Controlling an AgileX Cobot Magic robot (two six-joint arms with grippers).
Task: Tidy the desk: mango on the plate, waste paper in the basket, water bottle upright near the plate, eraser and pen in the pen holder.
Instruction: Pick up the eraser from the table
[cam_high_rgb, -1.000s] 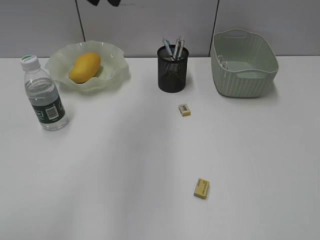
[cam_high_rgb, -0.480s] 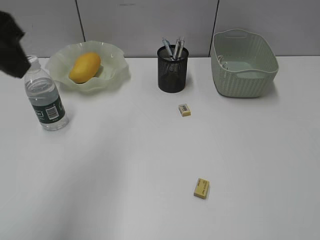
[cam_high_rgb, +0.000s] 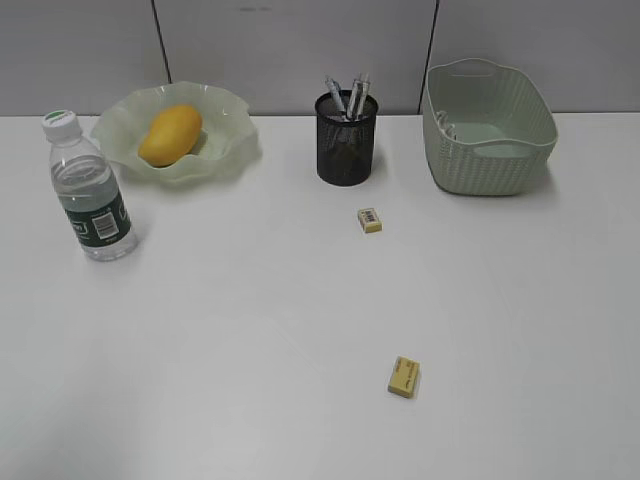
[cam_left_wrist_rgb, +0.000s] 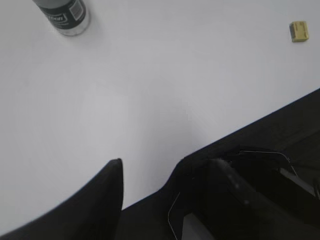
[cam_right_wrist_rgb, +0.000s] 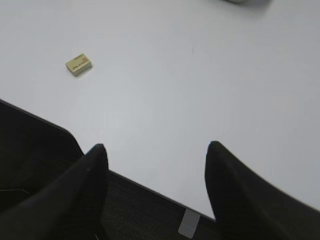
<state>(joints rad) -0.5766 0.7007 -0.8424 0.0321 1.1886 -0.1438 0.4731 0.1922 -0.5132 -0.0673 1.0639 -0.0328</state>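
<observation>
The pen holder (cam_high_rgb: 346, 138) is the landmark here. Left of it, the mango (cam_high_rgb: 169, 135) sits on the plate (cam_high_rgb: 228, 150), and the water bottle (cam_high_rgb: 88, 190) stands upright nearer the camera than that plate. The basket (cam_high_rgb: 487, 128) is to its right. One eraser (cam_high_rgb: 370, 220) lies just in front of it, while another eraser (cam_high_rgb: 403, 377) lies much nearer the camera. Left gripper (cam_left_wrist_rgb: 162, 172) and right gripper (cam_right_wrist_rgb: 155, 150) are both spread wide, holding nothing, above the desk (cam_high_rgb: 250, 330) edge.
</observation>
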